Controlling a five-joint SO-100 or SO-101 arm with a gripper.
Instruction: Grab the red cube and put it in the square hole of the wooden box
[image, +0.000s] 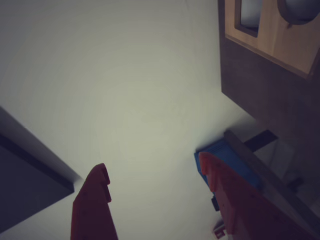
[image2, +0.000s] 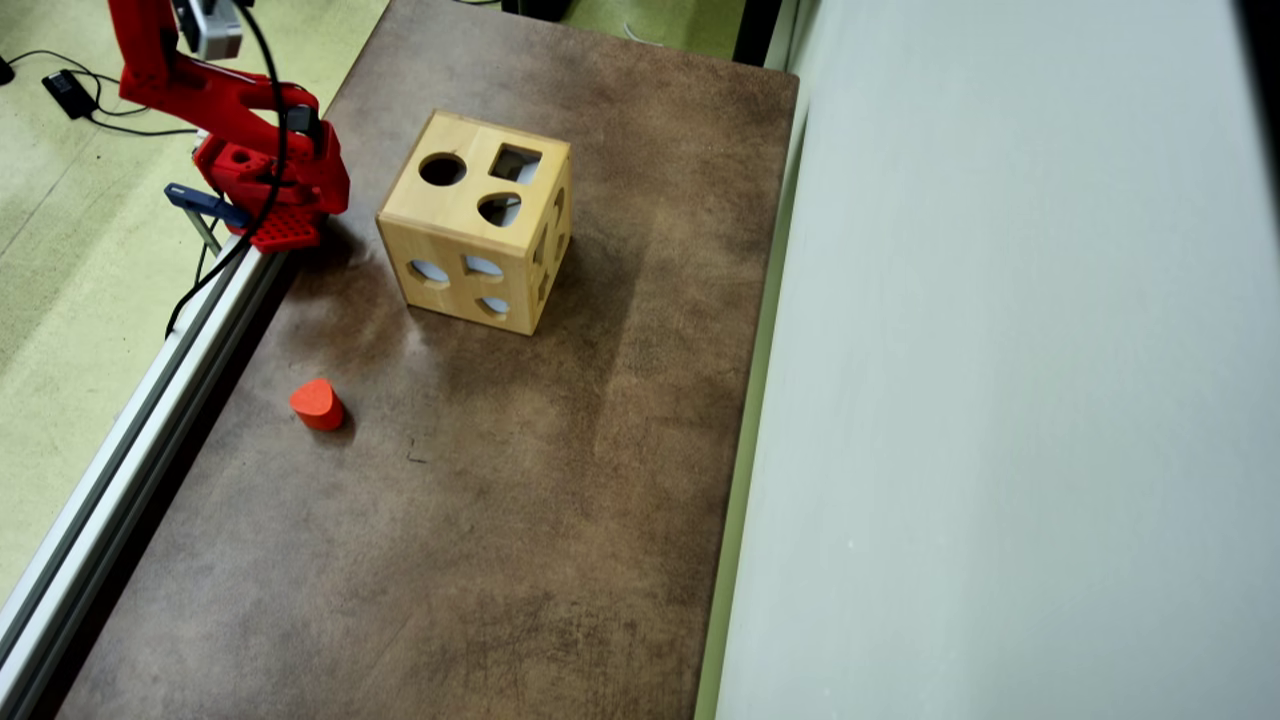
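Note:
The red block (image2: 317, 403) lies on the brown table (image2: 480, 520) near its left edge in the overhead view; one side looks rounded. It does not show in the wrist view. The wooden box (image2: 475, 220) stands behind it, with the square hole (image2: 516, 163) in its top next to a round hole. The box's top also shows in the wrist view (image: 272, 35) at the upper right. My gripper (image: 153, 162) is open and empty, with two red fingers (image: 95, 205) spread wide over a pale surface. In the overhead view only the red arm (image2: 250, 130) shows, at the top left; the gripper is out of frame.
An aluminium rail (image2: 150, 400) runs along the table's left edge. A blue clamp (image2: 205, 203) holds the arm's base; it also shows in the wrist view (image: 222, 150). A pale panel (image2: 1000, 400) borders the table's right side. Cables lie on the floor (image2: 70, 90).

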